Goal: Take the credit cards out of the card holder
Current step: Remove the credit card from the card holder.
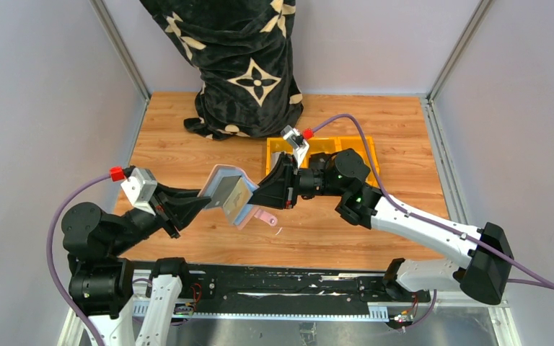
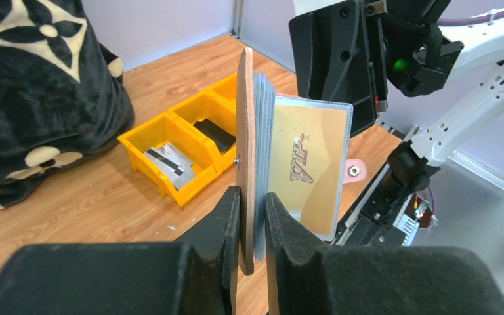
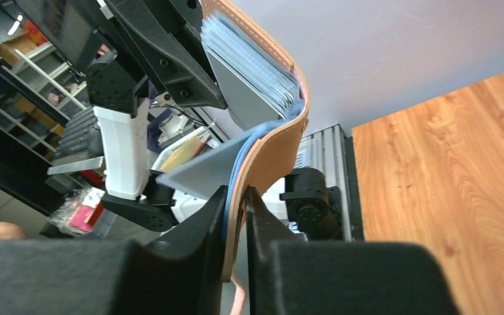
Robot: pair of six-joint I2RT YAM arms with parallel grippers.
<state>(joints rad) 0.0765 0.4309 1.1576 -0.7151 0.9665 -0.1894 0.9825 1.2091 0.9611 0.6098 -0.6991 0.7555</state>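
Mostly, credit cards sit hidden inside card holder.

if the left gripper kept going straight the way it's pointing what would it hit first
The left gripper clamps the card holder. Straight on past it, the right gripper probably comes first: it faces this way, gripping the holder's other flap. Depth is unclear.

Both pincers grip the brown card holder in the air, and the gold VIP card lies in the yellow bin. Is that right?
Not quite. The gold VIP card sits in a clear sleeve of the card holder, not in the yellow bin; the left wrist view shows it. The left pincer and right pincer do grip the holder in the air.
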